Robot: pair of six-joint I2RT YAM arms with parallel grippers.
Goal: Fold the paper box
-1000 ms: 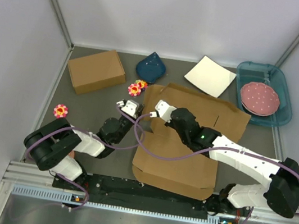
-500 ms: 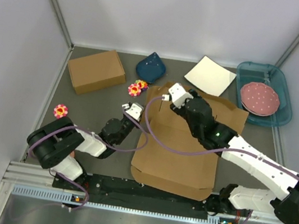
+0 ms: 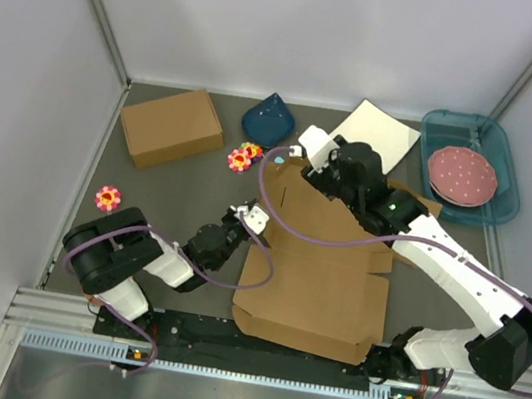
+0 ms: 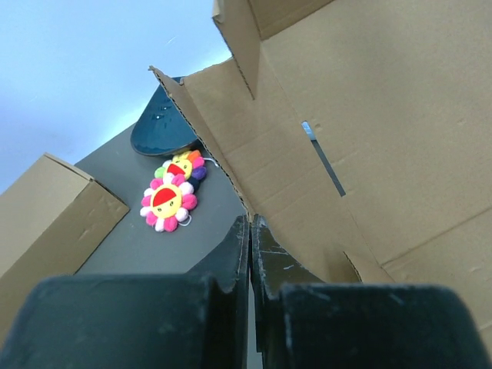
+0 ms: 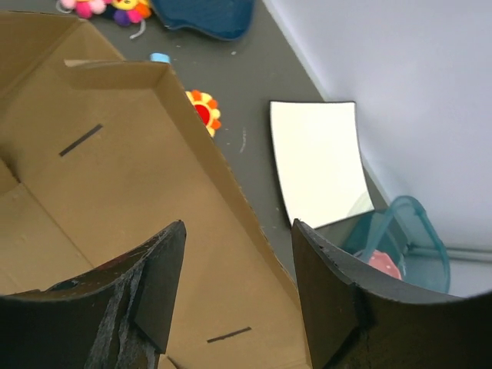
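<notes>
The paper box (image 3: 313,288) lies right of the middle of the desk (image 3: 156,192), its broad panel flat and reaching almost to the near edge, while its far panel is tilted up off the surface.

The left end effector (image 3: 254,220) is closed, its tips touching the corrugated edge of a left side flap. Whether any card is caught between them cannot be told. The right end effector (image 3: 306,153) is at the far left corner of the raised panel, its fingers (image 5: 165,265) spread with the panel's top edge running between them and nothing gripped.

The step in hand looks like standing the far wall up along its crease. To do it well, the right arm should settle over the top edge before closing, then swing the wall about the crease rather than drag the sheet. Meanwhile the left tips should pin the left side so the base does not slide toward the flower toys (image 3: 242,157).

A second ago the right end effector was closed and low over the sheet's left middle; it has since moved toward the far edge and opened. The left has stayed closed and dropped nearer, and the far panel, then spread flat, is now lifted.
</notes>
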